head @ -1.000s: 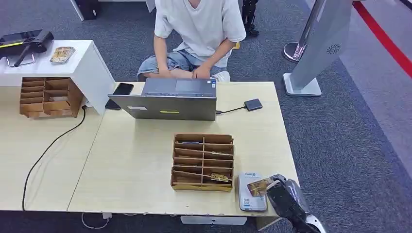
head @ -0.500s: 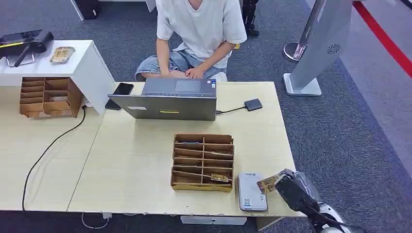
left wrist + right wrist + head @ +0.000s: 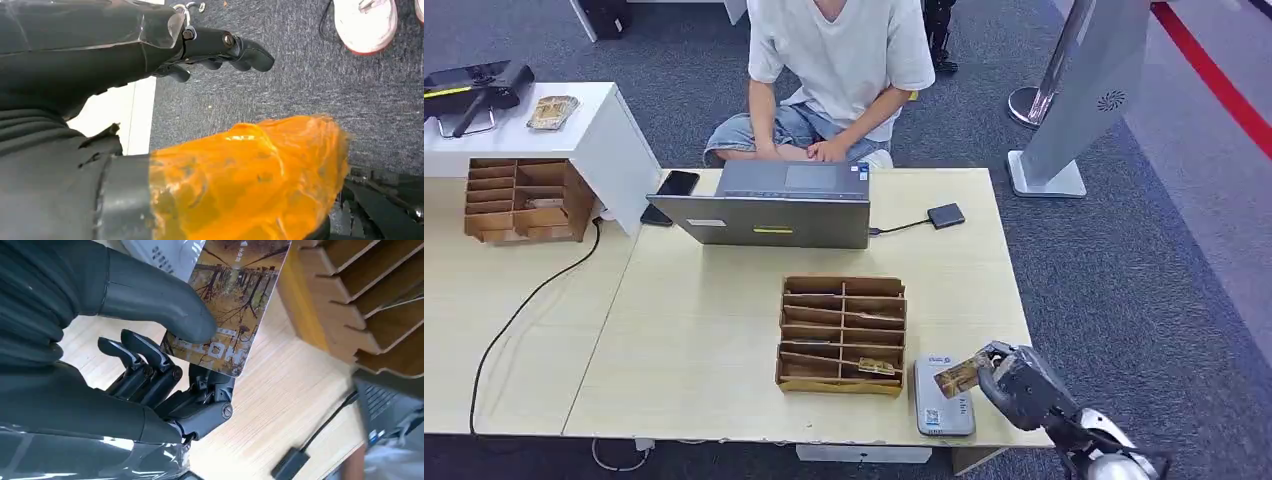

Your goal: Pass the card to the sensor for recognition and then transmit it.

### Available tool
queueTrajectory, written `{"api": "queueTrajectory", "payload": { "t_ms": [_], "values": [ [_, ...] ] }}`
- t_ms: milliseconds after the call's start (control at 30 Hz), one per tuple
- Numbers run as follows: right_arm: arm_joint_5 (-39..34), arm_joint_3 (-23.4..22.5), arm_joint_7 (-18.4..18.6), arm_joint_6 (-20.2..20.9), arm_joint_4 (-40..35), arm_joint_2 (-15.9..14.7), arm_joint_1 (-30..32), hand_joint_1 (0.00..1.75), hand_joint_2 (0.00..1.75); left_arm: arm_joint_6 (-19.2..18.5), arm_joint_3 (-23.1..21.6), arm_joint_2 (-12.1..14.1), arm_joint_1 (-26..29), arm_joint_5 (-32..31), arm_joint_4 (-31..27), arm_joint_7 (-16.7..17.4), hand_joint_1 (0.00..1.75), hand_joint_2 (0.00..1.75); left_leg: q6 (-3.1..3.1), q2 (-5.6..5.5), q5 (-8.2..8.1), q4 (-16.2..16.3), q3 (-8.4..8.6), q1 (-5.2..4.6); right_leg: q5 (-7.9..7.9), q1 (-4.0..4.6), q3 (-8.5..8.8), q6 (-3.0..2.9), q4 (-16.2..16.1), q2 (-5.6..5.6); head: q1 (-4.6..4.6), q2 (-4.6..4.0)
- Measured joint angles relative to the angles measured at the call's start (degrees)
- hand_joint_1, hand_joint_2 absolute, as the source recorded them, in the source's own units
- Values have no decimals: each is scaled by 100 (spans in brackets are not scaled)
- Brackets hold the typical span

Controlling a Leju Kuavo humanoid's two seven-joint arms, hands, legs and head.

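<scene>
Card [image 3: 955, 375] pinched over sensor [image 3: 942, 407], organizer [image 3: 842, 333] beside

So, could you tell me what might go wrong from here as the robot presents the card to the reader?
The right hand pinches the card by one end only, thumb on top, so it could slip or twist. The card hangs over the edge of the grey reader, perhaps too far off for a read. The wooden organizer stands right beside the reader, so a sideways move might knock it.

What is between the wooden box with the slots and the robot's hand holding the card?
In the head view, the grey card sensor lies on the table between the wooden slotted box and the right hand holding the card.
</scene>
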Motion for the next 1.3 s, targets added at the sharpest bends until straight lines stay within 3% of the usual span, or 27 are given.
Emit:
{"api": "queueTrajectory", "payload": {
  "t_ms": [200,633,1033,1300],
  "values": [
    [-372,4,2,422,-189,-439,-96,175,175,-35,0,33,0,-72,0,-2,0,0,3,1,-2,1,-1,-3,0,-2,0,0,0,0,0,0],
    [-708,415,640,1150,-215,-1579,-878,175,175,-105,-2,72,-1,-186,0,0,0,0,4,1,-1,2,0,-3,1,-3,0,1,0,0,-2,0],
    [-1116,1359,817,1504,-169,-1962,-1876,175,175,-129,-39,90,-6,-278,0,0,0,0,4,0,-1,2,-1,-2,0,-2,-1,1,1,1,-2,0],
    [-1381,1842,799,1514,-169,-2027,-2288,175,175,-136,-46,90,-7,-297,0,0,0,0,4,-1,-1,2,-1,-2,-1,-2,-1,2,1,0,-2,0]
  ]
}}
